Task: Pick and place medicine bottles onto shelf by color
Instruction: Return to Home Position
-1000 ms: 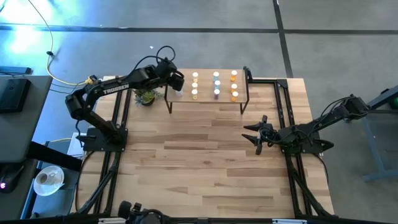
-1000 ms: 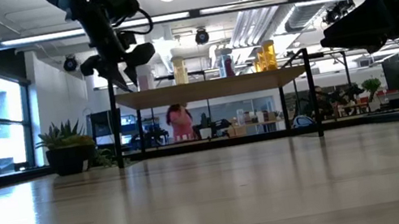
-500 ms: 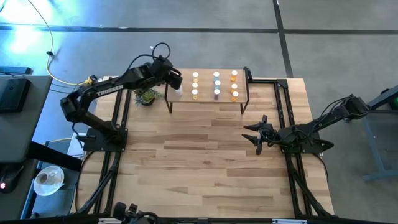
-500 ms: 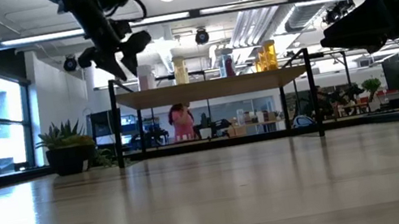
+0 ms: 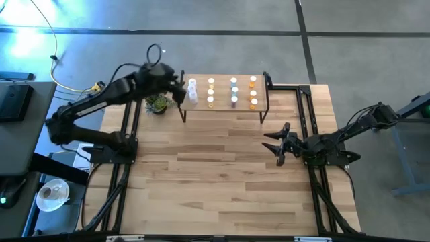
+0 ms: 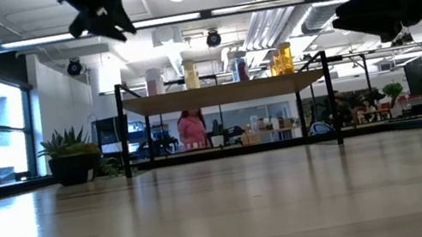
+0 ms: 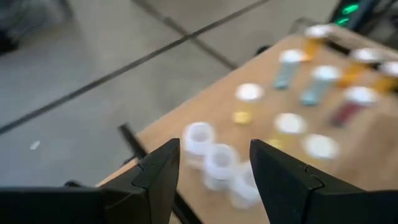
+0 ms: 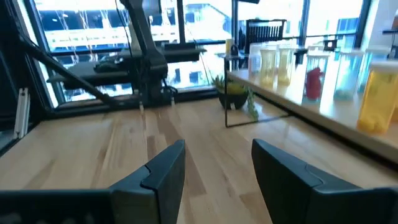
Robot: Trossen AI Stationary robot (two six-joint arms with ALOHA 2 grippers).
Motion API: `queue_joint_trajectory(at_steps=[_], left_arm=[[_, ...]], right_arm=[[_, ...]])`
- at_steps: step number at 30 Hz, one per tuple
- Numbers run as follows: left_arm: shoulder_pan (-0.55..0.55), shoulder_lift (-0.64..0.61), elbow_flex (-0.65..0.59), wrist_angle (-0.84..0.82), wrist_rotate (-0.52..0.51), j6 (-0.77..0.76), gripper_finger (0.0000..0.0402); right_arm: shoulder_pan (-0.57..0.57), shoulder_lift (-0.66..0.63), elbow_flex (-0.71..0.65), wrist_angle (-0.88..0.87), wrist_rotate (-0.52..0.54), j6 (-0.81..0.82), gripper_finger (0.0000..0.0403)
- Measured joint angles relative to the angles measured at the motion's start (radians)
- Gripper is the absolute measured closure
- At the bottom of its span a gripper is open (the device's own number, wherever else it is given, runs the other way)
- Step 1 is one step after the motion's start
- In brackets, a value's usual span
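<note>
The shelf (image 5: 222,106) stands at the table's far edge, with the medicine bottles upright on its top board in rows: white (image 5: 193,91), yellow (image 5: 211,91), blue and purple (image 5: 234,91), orange (image 5: 252,93). My left gripper (image 5: 179,87) hangs open and empty, high above the shelf's left end. In the left wrist view (image 7: 214,150) the white bottles (image 7: 219,163) show between its fingers, far below. In the low view it (image 6: 101,16) is well above the shelf. My right gripper (image 5: 277,142) waits open and empty above the table's right half.
A small green potted plant (image 5: 158,103) stands on the table just left of the shelf, below my left arm. The wide wooden tabletop (image 5: 215,175) lies in front of the shelf. Black frame rails (image 5: 306,101) run along the table's left and right sides.
My left gripper has risen higher above the shelf's left end. The white bottles it covered now show uncovered, standing on the shelf.
</note>
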Motion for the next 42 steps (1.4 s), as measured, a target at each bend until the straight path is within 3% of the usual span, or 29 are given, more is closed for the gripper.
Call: queue_joint_trajectory(at_steps=[12, 20, 29, 42], left_arm=[[-0.235, -0.386, -0.412, 0.193, 0.014, -0.103, 0.0218], [-0.366, -0.597, -0.621, 0.213, 0.008, -0.193, 0.0218], [-0.485, -0.819, -0.835, 0.328, -0.002, -0.235, 0.0218], [-0.554, -1.007, -1.028, 0.384, -0.042, -0.247, 0.0218]], right_arm=[[-0.017, -0.041, 0.06, 0.025, -0.02, -0.168, 0.0226], [-0.146, -0.135, 0.096, 0.016, -0.318, -0.192, 0.0226], [-0.294, -0.288, 0.127, -0.2, -0.49, -0.185, 0.0226], [-0.404, -0.49, 0.123, -0.496, -0.527, -0.065, 0.0226]])
